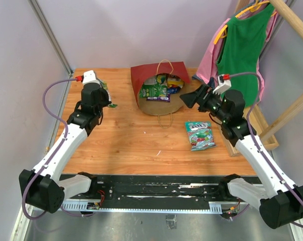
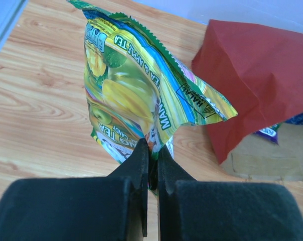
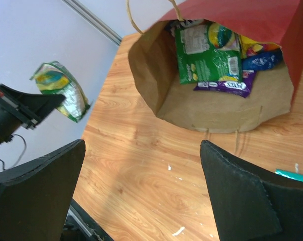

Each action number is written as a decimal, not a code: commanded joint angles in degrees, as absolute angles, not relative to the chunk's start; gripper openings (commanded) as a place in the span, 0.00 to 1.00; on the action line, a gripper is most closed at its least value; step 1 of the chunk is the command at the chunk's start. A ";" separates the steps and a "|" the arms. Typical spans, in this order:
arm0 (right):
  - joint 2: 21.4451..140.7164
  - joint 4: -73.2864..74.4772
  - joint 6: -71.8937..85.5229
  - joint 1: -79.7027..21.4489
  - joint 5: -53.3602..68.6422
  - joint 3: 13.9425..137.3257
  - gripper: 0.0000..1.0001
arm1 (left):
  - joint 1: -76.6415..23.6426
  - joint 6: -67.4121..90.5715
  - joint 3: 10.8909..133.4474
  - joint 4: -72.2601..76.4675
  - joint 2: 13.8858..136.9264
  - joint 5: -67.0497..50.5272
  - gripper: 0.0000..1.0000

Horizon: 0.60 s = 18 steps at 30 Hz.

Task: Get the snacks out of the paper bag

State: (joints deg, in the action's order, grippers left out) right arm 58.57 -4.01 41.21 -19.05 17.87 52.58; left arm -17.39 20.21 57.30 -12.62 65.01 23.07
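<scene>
The red paper bag (image 1: 159,75) lies on its side at the back of the table, mouth toward me. Inside it, in the right wrist view, are a green packet (image 3: 206,50), a purple packet (image 3: 226,86) and a blue packet (image 3: 262,60) on the brown lining (image 3: 211,108). My left gripper (image 2: 152,148) is shut on a bottom corner of a green-yellow packet (image 2: 136,90), holding it above the table to the left of the bag (image 2: 257,65). My right gripper (image 3: 142,145) is open and empty, just in front of the bag's mouth. A teal-white packet (image 1: 200,134) lies flat on the table.
A green garment (image 1: 242,50) and a pink one (image 1: 209,60) hang from a wooden rack (image 1: 292,20) at the back right. The bag's loop handle (image 1: 165,120) lies on the wood in front of the bag. Walls close the left and far sides.
</scene>
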 commanded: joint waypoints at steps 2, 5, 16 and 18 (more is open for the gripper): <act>55.76 1.87 35.29 -20.83 15.15 49.56 0.98 | -14.25 19.05 57.47 -11.20 65.71 27.23 0.01; 53.78 3.79 33.69 -20.83 13.28 46.95 0.99 | -12.50 19.07 57.97 -13.46 67.91 28.35 0.01; 51.45 7.21 33.21 -20.74 13.15 44.36 0.98 | -12.29 19.22 59.87 -16.81 80.25 32.50 0.01; 51.33 7.08 32.84 -20.74 12.66 43.84 0.99 | -12.30 18.86 60.41 -17.07 82.34 33.61 0.01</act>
State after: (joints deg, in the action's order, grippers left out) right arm 52.66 6.35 34.37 -19.97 14.09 44.69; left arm -12.49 19.51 58.19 -18.72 80.07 29.56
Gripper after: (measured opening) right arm 0.985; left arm 0.046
